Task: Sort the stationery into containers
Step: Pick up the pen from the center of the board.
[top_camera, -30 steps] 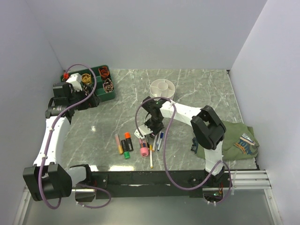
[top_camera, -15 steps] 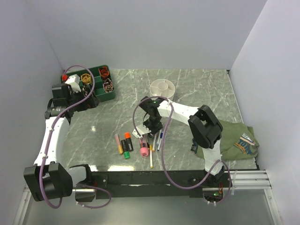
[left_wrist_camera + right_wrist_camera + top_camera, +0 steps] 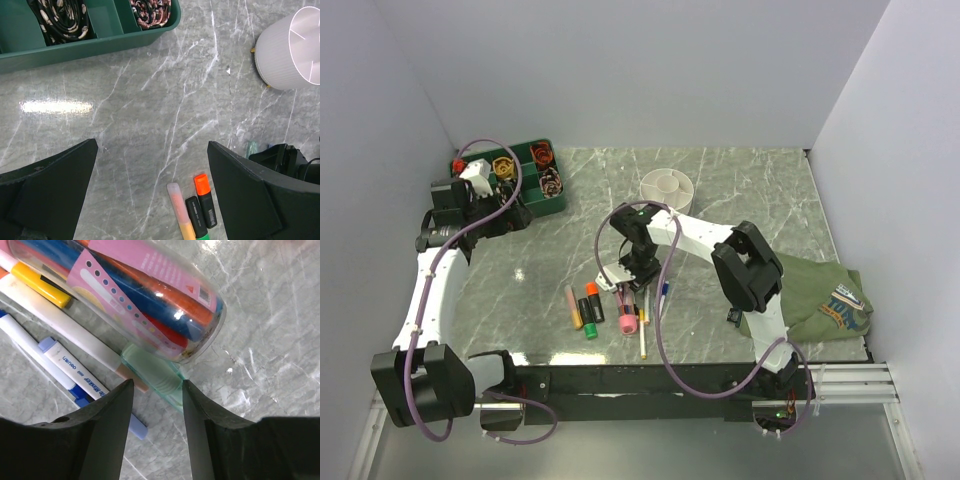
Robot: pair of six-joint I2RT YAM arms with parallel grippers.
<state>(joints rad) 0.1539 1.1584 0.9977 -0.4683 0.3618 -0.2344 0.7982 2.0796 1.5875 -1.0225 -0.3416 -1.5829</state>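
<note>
Black fingers of the right gripper point(image 3: 156, 388) stand spread, straddling a ribbed pale-green pen cap point(image 3: 152, 374); contact cannot be confirmed. Its upper end runs under a glossy clear tube point(image 3: 150, 300), pink-labelled and cut off at the frame top. White blue-capped pens point(image 3: 65, 362) lie alongside on grey marble point(image 3: 260, 340). The left gripper point(image 3: 152, 150) gapes wide over the marble; the white bowl point(image 3: 287, 50), partly cropped, stands well apart.

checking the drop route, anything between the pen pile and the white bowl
Nothing visible on the table: the marble between pen pile and white bowl looks bare from the left wrist; only the right arm hangs over it.
</note>
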